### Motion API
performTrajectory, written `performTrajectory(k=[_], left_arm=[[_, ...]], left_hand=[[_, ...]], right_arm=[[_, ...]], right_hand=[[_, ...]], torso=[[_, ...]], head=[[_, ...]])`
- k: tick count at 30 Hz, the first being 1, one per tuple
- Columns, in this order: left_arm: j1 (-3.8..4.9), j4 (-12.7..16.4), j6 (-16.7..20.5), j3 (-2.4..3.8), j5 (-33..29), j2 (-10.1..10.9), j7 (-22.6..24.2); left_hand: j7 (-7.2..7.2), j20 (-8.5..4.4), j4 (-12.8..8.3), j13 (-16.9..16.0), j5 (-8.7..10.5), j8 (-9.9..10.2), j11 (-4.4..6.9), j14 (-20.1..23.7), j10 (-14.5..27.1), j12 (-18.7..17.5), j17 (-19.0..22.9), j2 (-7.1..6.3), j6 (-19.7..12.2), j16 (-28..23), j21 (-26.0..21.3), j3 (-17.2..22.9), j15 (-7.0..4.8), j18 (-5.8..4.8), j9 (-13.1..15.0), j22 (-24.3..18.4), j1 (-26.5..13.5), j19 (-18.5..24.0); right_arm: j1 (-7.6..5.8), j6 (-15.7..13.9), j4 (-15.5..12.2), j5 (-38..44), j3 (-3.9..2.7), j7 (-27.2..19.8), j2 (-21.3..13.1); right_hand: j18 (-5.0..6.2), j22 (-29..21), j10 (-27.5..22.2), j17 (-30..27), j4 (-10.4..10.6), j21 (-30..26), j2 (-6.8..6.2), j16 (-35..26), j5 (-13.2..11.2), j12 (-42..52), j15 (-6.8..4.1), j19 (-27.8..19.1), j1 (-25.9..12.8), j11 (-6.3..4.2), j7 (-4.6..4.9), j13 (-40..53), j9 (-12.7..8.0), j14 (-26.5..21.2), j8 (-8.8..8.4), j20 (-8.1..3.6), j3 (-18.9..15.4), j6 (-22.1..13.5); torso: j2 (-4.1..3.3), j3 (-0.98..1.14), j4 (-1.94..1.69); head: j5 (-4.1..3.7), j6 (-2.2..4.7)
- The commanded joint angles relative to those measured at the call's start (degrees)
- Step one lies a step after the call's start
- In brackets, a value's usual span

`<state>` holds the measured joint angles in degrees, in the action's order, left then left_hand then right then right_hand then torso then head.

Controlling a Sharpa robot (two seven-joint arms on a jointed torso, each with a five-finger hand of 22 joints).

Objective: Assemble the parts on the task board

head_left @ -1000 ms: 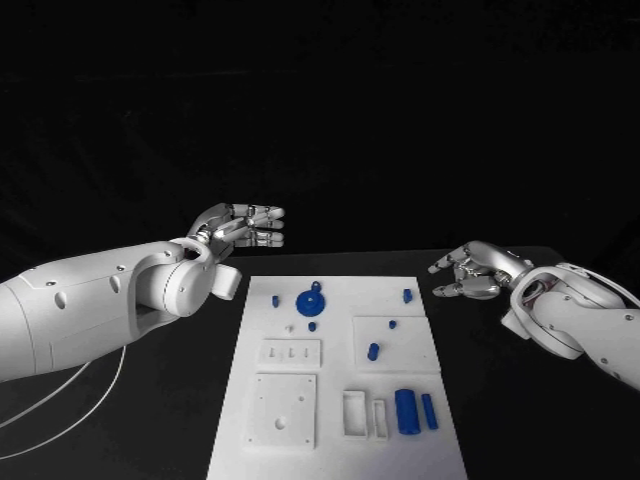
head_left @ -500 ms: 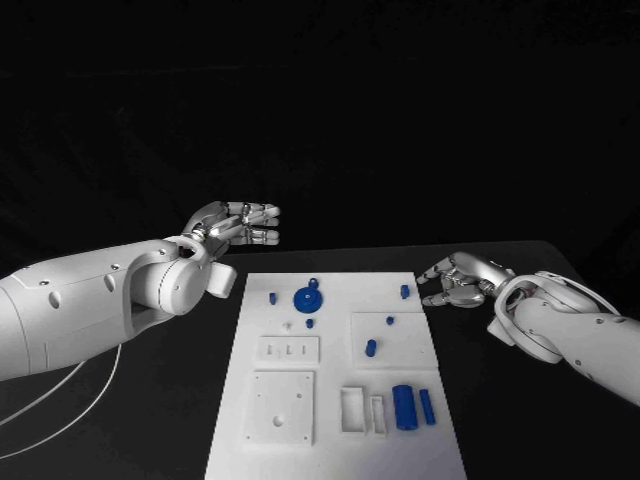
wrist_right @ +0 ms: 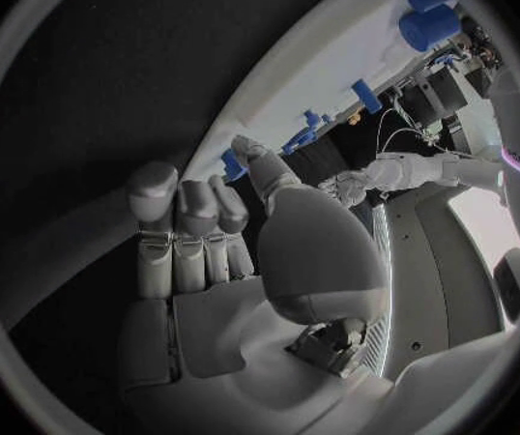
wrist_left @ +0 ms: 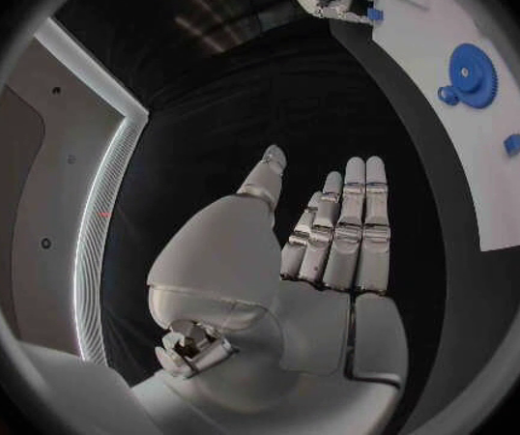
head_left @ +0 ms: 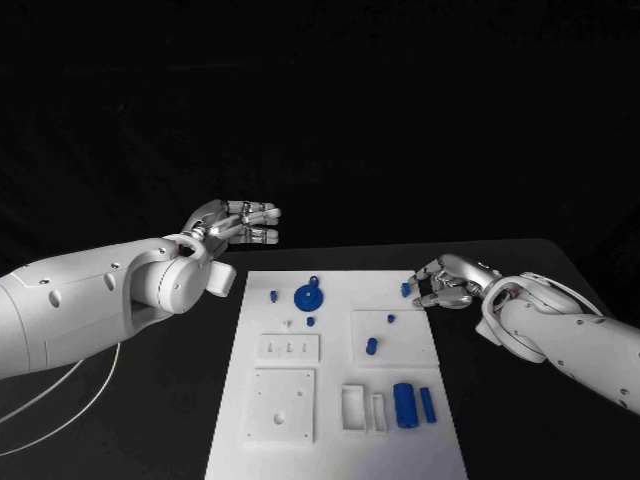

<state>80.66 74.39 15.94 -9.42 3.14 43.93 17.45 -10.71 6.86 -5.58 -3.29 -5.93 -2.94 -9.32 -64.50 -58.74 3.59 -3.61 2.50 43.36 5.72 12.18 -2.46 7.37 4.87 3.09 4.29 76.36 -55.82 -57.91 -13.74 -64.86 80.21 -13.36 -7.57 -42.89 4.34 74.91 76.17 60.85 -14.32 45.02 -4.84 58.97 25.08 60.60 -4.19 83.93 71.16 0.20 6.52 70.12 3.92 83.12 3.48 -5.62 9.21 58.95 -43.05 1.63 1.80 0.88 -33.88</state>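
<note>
The white task board (head_left: 352, 292) lies in the middle of the black table. A blue gear (head_left: 309, 297) sits near its far left, a small blue peg (head_left: 405, 291) stands at its far right edge, and two blue cylinders (head_left: 415, 405) lie near its front right. My right hand (head_left: 444, 280) hovers at the far right edge, fingers apart and holding nothing. In the right wrist view its thumb tip (wrist_right: 250, 151) is close to a blue piece (wrist_right: 232, 163). My left hand (head_left: 239, 222) hangs in the air beyond the board's far left corner, fingers straight, empty (wrist_left: 321, 251).
More small blue pegs (head_left: 372, 347) stand on a raised white square at the board's right side. A white block with holes (head_left: 283, 405) and a slotted white holder (head_left: 355, 410) sit at the front. Black table surface surrounds the board on both sides.
My right hand has moved left from the table beside the board to the board's far right edge, near the blue peg. My left hand has barely shifted.
</note>
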Motion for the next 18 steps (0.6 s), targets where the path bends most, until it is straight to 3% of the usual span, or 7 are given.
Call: performTrajectory(k=[1, 9, 18], left_arm=[[0.04, 0.3, -0.5, 0.05, 0.6, 0.0, 0.0], [0.04, 0.4, -0.5, 0.06, 0.7, 0.0, -0.1], [0.05, 0.5, -0.4, 0.06, 0.7, 0.0, -0.3]], left_hand=[[0.17, 0.0, -0.3, 0.0, 0.18, -0.1, 0.03, -0.1, 0.3, -0.1, -0.1, 0.17, -0.1, -0.2, 0.3, -0.1, 0.19, -0.43, 0.0, -0.1, 0.6, 0.0], [0.17, 0.0, -0.4, 0.0, 0.18, -0.1, 0.03, -0.1, 0.3, -0.1, -0.1, 0.25, -0.2, -0.2, 0.3, -0.1, 0.19, -0.44, 0.0, -0.1, 0.5, 0.0], [0.17, 0.0, -0.4, 0.0, 0.18, -0.1, 0.03, -0.1, 0.3, -0.1, -0.1, 0.27, -0.2, -0.2, 0.3, -0.1, 0.19, -0.44, 0.0, -0.1, 0.5, 0.0]], right_arm=[[0.07, -2.1, 0.4, 1.4, -0.03, 1.2, 0.4], [0.08, -3.3, 1.1, 1.2, -0.03, 2.3, 1.1], [0.33, -2.9, 1.8, 0.8, -0.03, 2.2, 2.2]], right_hand=[[0.36, 5.4, -0.1, 0.2, 1.7, 0.3, 0.1, 0.2, -0.2, 0.3, -0.12, 2.2, -0.7, -0.15, -0.27, 0.1, 0.0, 0.1, 0.11, 0.12, -1.6, -0.1], [0.42, 5.4, -0.1, 0.3, 2.7, 0.3, 0.22, 0.1, -1.1, 0.3, -0.07, 2.3, 0.1, -0.15, -0.26, 0.1, 0.0, 0.1, 0.12, 0.18, -2.4, -0.1], [0.4, 5.4, 0.0, 0.5, 2.9, 0.5, 0.28, 0.3, -1.2, 0.5, -0.05, 2.3, 0.3, -0.15, -0.27, 0.3, 0.0, 0.2, 0.13, 0.19, -2.3, -0.1]], torso=[[-0.01, 0.0, 0.03], [0.02, -0.08, 0.0], [0.04, 0.01, 0.1]], head=[[0.16, -0.27], [0.16, -0.33], [0.7, -0.39]])
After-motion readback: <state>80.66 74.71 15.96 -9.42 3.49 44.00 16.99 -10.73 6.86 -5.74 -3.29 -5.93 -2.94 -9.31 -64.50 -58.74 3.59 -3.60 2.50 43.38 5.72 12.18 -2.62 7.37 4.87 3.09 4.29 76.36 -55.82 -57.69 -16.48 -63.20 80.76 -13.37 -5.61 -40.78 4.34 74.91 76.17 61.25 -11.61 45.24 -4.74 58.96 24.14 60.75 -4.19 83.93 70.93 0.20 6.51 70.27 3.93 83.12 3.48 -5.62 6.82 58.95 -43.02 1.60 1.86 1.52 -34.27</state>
